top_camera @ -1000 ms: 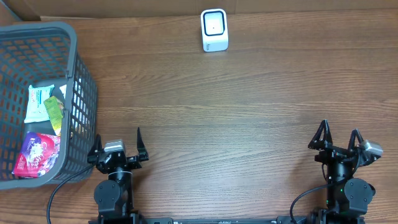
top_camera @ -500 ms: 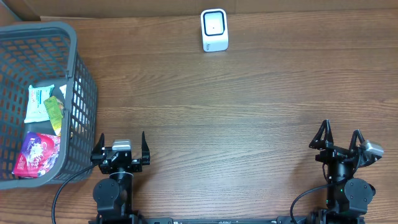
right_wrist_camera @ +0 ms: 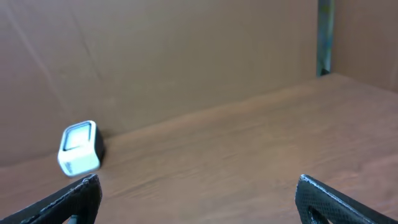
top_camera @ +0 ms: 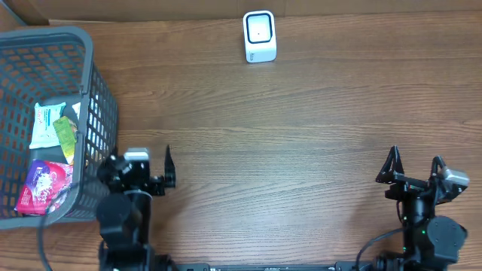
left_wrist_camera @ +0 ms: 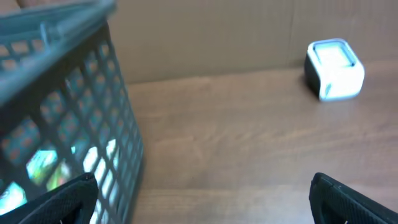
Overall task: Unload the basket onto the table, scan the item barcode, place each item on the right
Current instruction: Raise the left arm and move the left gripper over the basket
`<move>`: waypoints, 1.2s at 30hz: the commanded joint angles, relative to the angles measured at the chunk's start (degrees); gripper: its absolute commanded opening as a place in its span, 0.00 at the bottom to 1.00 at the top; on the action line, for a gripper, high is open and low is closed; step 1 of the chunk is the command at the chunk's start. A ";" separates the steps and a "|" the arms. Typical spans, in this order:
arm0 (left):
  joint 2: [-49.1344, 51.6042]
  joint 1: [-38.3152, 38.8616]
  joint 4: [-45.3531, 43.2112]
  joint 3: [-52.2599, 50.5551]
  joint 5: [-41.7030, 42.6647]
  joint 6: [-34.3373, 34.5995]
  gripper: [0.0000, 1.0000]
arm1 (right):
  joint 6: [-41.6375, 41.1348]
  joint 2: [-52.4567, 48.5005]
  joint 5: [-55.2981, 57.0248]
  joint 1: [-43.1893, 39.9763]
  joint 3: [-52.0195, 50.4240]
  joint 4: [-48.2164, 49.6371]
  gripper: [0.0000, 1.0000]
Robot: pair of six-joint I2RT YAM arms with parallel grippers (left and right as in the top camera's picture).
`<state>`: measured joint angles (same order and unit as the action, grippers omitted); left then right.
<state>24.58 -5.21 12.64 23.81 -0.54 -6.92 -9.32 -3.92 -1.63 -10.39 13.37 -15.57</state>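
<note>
Several packets lie in the grey basket at the left: a white-and-green packet, a green packet and a purple packet. No barcode shows on any of them. The white scanner stands at the table's far edge, also seen as the scanner and the scanner. My left gripper is open and empty beside the basket's near right corner; in the left wrist view the gripper has the basket wall at its left finger. My right gripper is open and empty at the near right, and so shows as the gripper.
Brown cardboard walls close off the far side of the wooden table. The basket takes up the whole left side. A dark upright strip stands at the far right corner.
My left arm has turned and risen a little; its gripper stays open. The right arm has barely moved.
</note>
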 commanded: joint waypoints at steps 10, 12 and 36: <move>29.59 0.39 25.22 47.63 8.57 6.05 1.00 | 0.92 -25.62 -12.17 0.31 28.70 -10.16 1.00; 34.14 0.37 32.44 56.04 8.55 5.95 1.00 | 0.90 -31.54 -14.75 0.31 35.36 -14.10 1.00; 51.49 -0.24 60.06 86.49 7.45 6.01 1.00 | 1.95 -67.69 -23.10 0.33 77.81 -48.30 1.00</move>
<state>75.05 -5.23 72.86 108.49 13.06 -2.83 -7.86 -72.01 -23.16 -10.39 89.91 -64.03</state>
